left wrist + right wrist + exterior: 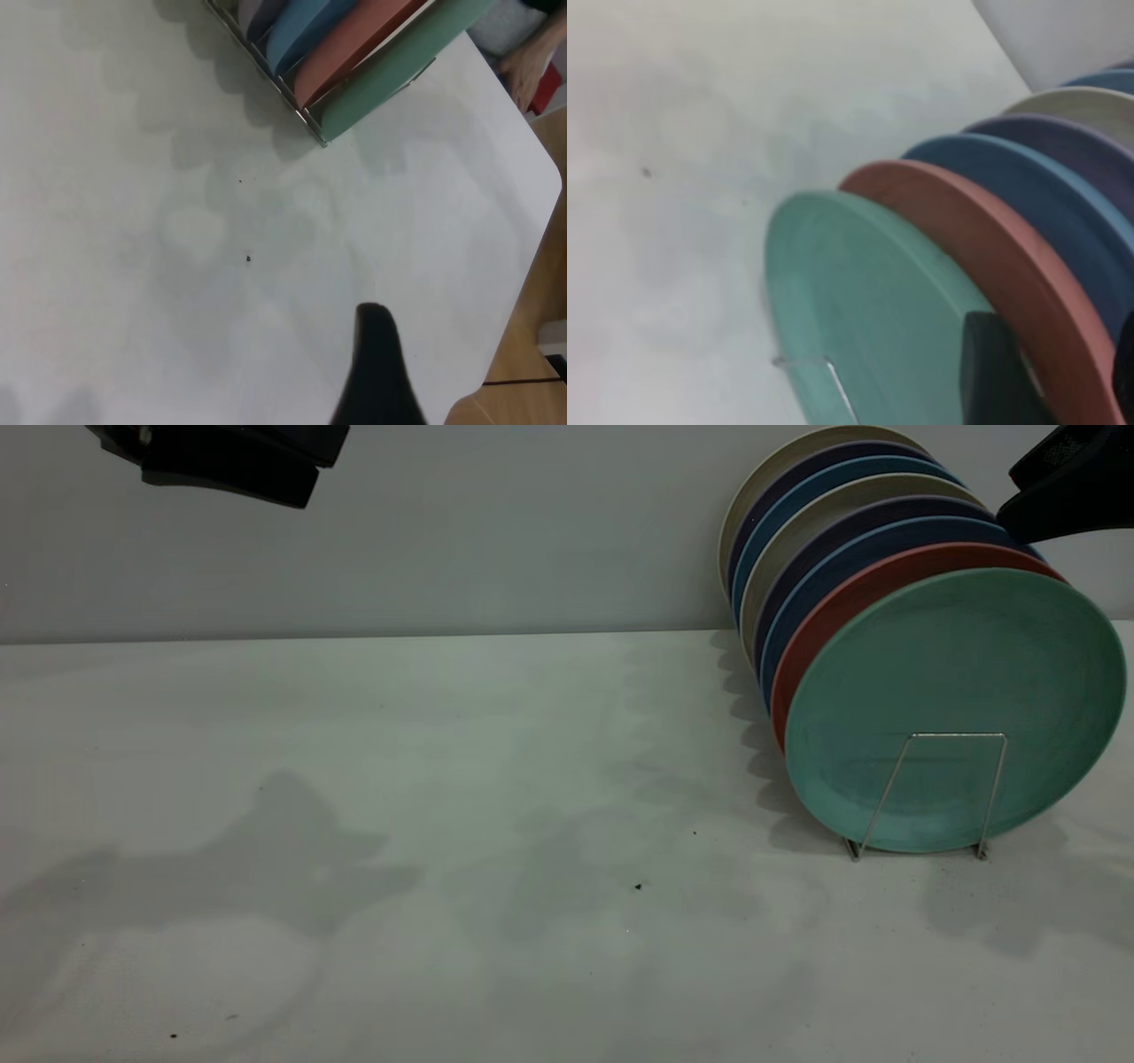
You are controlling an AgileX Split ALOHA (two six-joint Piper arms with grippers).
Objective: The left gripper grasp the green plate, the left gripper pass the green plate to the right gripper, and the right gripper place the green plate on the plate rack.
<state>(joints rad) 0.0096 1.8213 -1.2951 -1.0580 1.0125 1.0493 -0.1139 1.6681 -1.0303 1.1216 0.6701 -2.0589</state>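
Observation:
The green plate stands on edge in the foremost slot of the plate rack, leaning against the salmon-pink plate behind it. It also shows in the right wrist view and the left wrist view. My right gripper hangs above the row of plates at the upper right, open and empty; in its wrist view its jaws stand apart over the rims of the green and pink plates. My left gripper is raised at the upper left, far from the rack, holding nothing.
Several more plates, blue, dark purple and cream, fill the rack behind the pink one. The white table ends at a rounded corner, with a wooden floor beyond. A person's hand is off the table near that corner.

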